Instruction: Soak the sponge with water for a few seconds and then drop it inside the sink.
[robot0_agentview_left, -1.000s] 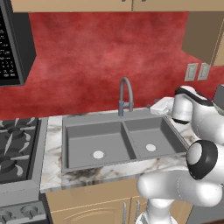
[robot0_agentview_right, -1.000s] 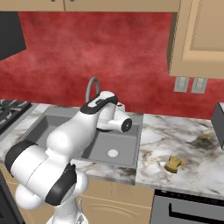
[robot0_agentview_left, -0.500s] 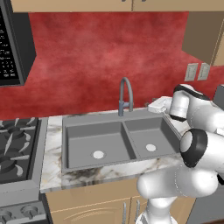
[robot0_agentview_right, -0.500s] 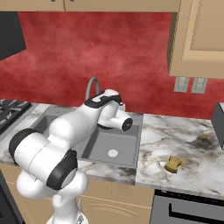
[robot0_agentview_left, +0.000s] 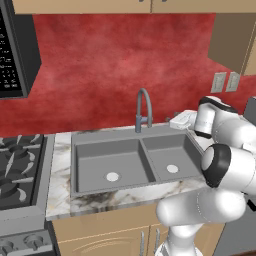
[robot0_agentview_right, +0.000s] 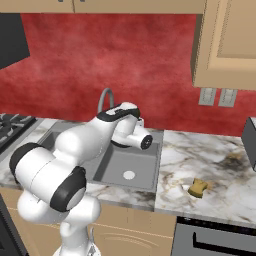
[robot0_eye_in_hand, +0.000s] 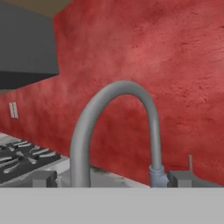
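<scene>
Standing at the counter, I found the sink dry, each of its two basins holding nothing but a pale round drain. No stream ran from the faucet. The sponge lay on the marble counter, well to the right of the sink and apart from the arm. The gripper hung close before the faucet's arch, above the right basin, its fingers spread wide and holding nothing.
</scene>
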